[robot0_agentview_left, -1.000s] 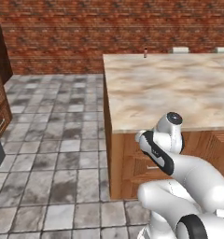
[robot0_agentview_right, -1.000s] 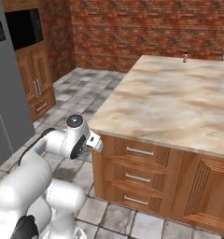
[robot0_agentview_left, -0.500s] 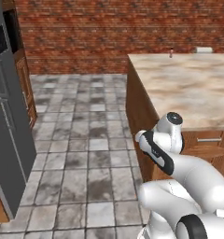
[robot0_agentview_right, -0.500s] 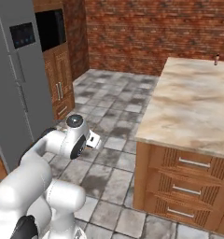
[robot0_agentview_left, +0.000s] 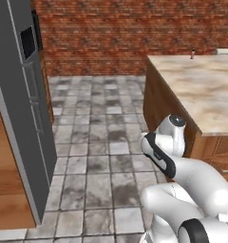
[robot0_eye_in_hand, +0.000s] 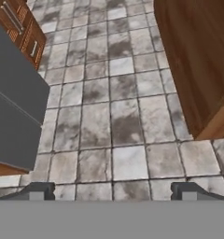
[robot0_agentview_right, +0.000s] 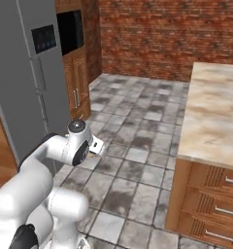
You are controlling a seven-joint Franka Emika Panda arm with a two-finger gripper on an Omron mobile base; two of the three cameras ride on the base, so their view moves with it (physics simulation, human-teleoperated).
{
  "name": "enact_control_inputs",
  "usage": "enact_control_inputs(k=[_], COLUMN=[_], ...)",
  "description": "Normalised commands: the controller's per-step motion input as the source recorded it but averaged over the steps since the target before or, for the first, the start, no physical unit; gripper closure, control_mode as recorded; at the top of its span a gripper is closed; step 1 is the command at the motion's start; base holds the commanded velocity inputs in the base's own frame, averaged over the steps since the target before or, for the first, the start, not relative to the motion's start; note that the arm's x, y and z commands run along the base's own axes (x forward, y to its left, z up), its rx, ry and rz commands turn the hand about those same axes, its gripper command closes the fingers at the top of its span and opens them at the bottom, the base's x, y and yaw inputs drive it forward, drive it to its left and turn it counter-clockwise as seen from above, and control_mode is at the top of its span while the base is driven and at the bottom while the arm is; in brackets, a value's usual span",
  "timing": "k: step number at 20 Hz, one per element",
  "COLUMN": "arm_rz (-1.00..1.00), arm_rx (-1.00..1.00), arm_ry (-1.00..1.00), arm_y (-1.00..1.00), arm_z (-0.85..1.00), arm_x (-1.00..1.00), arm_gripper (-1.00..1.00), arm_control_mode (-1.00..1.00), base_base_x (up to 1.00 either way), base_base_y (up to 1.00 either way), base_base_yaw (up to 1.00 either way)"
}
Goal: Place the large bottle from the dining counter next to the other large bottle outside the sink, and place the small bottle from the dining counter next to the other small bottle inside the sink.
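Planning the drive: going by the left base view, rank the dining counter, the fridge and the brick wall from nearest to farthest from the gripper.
1. dining counter, close on the right of the gripper, which is open.
2. fridge, across the floor, left.
3. brick wall, far end.

The worktop (robot0_agentview_left: 201,85) runs off the right edge. A tiny dark thing (robot0_agentview_left: 193,53) at its far end is too small to identify. The fridge (robot0_agentview_right: 26,82) is cropped at the top.

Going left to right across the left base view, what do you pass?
Grey fridge → tiled floor → the robot's folded arm → dining counter, with a small dark bottle at its far edge.
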Motion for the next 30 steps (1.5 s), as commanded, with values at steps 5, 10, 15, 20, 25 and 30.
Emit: enact_control_inputs(k=[5, 10, 15, 20, 25, 30], arm_rz=[0.00, 0.00, 0.00, 0.00, 0.00, 0.00], arm_rx=[0.00, 0.00, 0.00, 0.00, 0.00, 0.00], arm_ry=[0.00, 0.00, 0.00, 0.00, 0.00, 0.00], arm_y=[0.00, 0.00, 0.00, 0.00, 0.00, 0.00], arm_z=[0.00, 0.00, 0.00, 0.00, 0.00, 0.00], arm_x=[0.00, 0.00, 0.00, 0.00, 0.00, 0.00], arm_gripper=[-1.00, -1.00, -1.00, -1.00, -1.00, -1.00], arm_control_mode=[1.00, 1.00, 1.00, 1.00, 1.00, 1.00], base_base_x=[0.86, 0.96, 1.00, 1.00, 1.00, 1.00], base_base_y=[0.03, 0.00, 0.00, 0.00, 0.00, 0.00], base_base_yaw=[0.00, 0.00, 0.00, 0.00, 0.00, 0.00])
